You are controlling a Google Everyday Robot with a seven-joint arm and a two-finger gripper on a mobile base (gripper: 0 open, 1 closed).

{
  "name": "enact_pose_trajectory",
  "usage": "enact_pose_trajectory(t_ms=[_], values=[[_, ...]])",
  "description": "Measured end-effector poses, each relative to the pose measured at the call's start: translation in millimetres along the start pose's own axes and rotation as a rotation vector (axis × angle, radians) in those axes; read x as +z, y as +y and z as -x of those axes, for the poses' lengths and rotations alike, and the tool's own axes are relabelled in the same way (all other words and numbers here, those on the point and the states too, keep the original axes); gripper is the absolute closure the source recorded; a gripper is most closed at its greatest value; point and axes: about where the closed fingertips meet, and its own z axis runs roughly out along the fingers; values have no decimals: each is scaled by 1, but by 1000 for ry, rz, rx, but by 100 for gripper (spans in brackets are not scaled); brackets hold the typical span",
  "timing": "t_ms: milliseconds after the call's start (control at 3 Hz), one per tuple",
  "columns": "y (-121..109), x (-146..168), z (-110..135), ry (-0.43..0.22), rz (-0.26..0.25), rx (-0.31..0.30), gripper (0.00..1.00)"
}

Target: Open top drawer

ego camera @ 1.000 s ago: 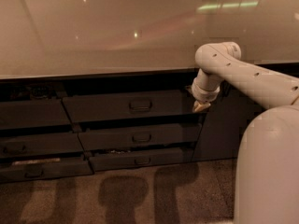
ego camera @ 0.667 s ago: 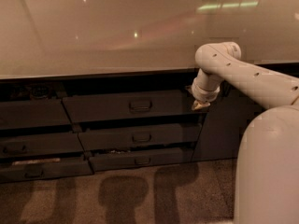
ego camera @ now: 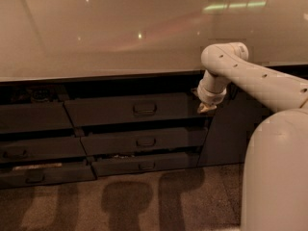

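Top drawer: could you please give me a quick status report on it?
Gripper at right end of top drawer, off its loop handle. Drawer looks partly out. Nothing seen blocking its front.

cream rounded arm, pincer at top drawer

The wide dark grey top drawer sits just under the pale glossy worktop. Two narrower dark drawers are stacked below it, the middle drawer above the bottom drawer. A second column of dark drawers lies to the left. The cream arm's gripper hangs at the top drawer's right end, left of the tall dark cabinet door. The brown carpet floor lies nearest.
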Motion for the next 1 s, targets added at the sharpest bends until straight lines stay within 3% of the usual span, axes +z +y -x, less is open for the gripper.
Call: enact_pose_trajectory(t_ms=[1000], values=[[-2, -2, 0, 0, 0, -3, 100]])
